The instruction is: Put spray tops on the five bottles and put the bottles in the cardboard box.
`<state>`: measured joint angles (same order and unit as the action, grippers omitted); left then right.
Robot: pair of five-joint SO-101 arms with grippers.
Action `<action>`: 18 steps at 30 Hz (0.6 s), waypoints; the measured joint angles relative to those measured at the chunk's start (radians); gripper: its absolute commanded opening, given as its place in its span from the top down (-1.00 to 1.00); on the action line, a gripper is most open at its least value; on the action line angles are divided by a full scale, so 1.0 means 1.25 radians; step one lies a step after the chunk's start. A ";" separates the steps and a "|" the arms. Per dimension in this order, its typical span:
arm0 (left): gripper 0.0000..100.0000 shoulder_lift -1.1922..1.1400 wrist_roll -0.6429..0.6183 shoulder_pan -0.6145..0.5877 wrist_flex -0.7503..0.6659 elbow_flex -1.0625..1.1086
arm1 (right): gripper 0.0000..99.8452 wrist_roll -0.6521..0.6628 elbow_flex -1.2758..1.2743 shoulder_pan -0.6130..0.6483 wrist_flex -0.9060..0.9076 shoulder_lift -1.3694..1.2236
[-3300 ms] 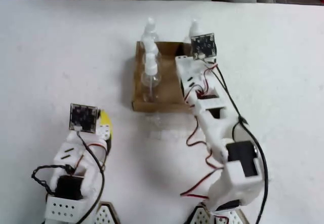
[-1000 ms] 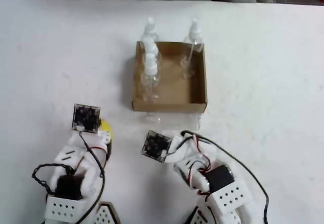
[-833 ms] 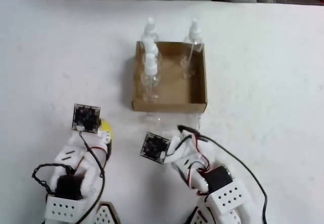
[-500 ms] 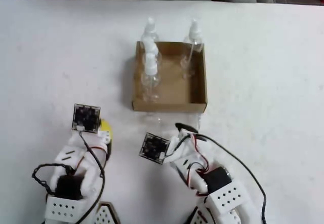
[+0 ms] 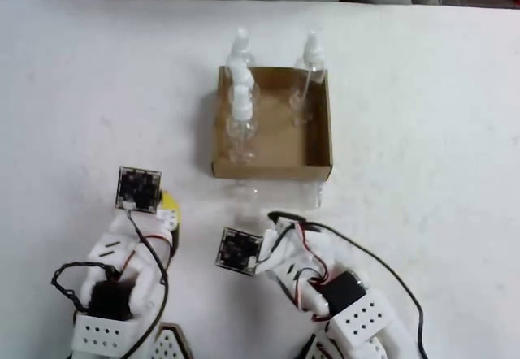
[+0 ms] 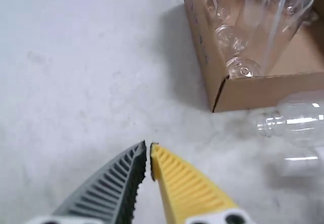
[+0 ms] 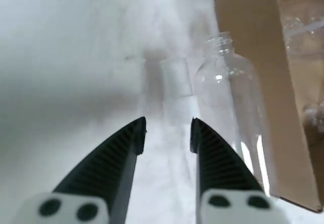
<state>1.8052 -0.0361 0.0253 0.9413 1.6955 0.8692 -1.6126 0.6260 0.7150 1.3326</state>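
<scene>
Pulled back from over the cardboard box (image 5: 272,170) within the last few seconds: had the right arm stretched out over the far right corner then, folded it in at the near table edge by now, and kept swinging its wrist a little toward the middle over the last second. Left a topped bottle (image 5: 311,54) standing in that far right corner, clear of any claw. Counted three more topped bottles (image 5: 242,119) in a row along the box's left wall, unchanged, so judged four of five boxed. Found the fifth bottle (image 7: 228,102) lying on the table (image 5: 97,91) just outside the near wall of the box, neck open, no spray top on. Saw a small clear piece (image 7: 176,77) just beside its neck; could not tell whether spray top or loose cap. Had the right gripper (image 7: 167,125) spread, holding nothing, hanging low over the table with tips aimed at that clear piece and the bottle alongside. Kept the left gripper (image 6: 148,150) parked where it was, grey and yellow tips pressed together on nothing, pointed at bare table short of the box. Read the retreat as one placement finished and setup for the last bottle: topping needed first, then boxing. Judged the open floor on the box's right side enough for it.
</scene>
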 measured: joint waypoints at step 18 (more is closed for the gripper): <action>0.95 0.000 0.000 0.000 0.000 0.000 | 0.97 -0.041 -0.004 -0.053 -0.016 -0.004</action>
<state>1.8052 -0.0361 0.0253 0.9413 1.6955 0.8186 -1.6172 0.5600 0.6951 1.3280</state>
